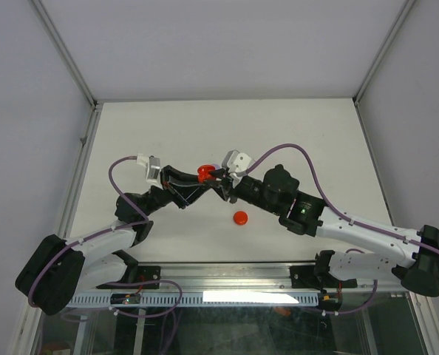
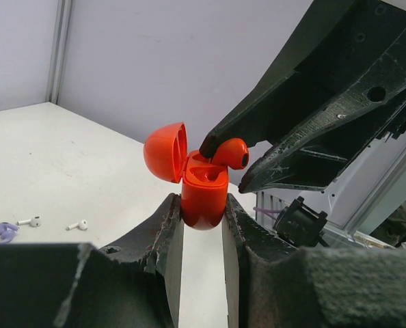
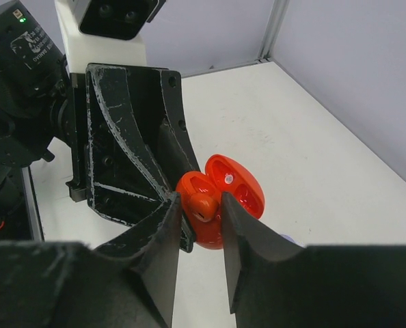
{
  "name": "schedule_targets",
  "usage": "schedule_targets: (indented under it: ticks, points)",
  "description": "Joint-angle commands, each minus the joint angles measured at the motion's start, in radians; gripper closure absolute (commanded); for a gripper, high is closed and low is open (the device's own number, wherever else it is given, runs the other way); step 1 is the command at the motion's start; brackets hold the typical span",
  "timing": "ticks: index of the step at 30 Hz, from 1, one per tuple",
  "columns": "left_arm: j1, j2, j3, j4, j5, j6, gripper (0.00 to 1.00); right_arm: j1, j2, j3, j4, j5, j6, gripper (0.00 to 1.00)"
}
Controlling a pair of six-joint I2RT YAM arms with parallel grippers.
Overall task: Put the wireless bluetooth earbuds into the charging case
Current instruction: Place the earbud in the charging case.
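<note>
My left gripper is shut on the lower body of the red charging case, held upright above the table with its lid swung open to the left. A red earbud rests in the case's open top, tilted, its stem down in a socket. My right gripper straddles this earbud with its jaws slightly open, a thin gap showing on each side. In the top view both grippers meet at the case mid-table. Two white earbuds and a lilac one lie on the table to the left.
A round red disc lies on the white table in front of the grippers. Grey walls and metal rails border the table at the left, back and right. A bit of something lilac shows behind my right finger.
</note>
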Motion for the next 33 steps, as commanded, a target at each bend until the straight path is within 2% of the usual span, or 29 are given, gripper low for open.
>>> schedule_targets:
  ticks: [1, 10, 14, 25, 33]
  points:
    - [-0.008, -0.012, 0.009, 0.153, 0.029, 0.045, 1.00, 0.010, -0.005, 0.025, -0.039, -0.020, 0.026, 0.66]
    - [-0.008, -0.074, 0.001, -0.065, -0.010, 0.221, 1.00, 0.009, -0.086, 0.063, -0.061, 0.087, 0.064, 0.46]
    - [-0.008, -0.091, 0.001, -0.086, -0.016, 0.243, 1.00, 0.009, -0.098, 0.073, -0.069, 0.189, 0.085, 0.38]
    - [-0.008, -0.090, 0.005, -0.088, -0.029, 0.233, 1.00, 0.009, -0.033, 0.111, -0.072, 0.201, 0.162, 0.31]
    - [-0.008, -0.097, 0.003, -0.079, -0.020, 0.228, 1.00, 0.009, -0.008, 0.113, -0.102, 0.252, 0.143, 0.30]
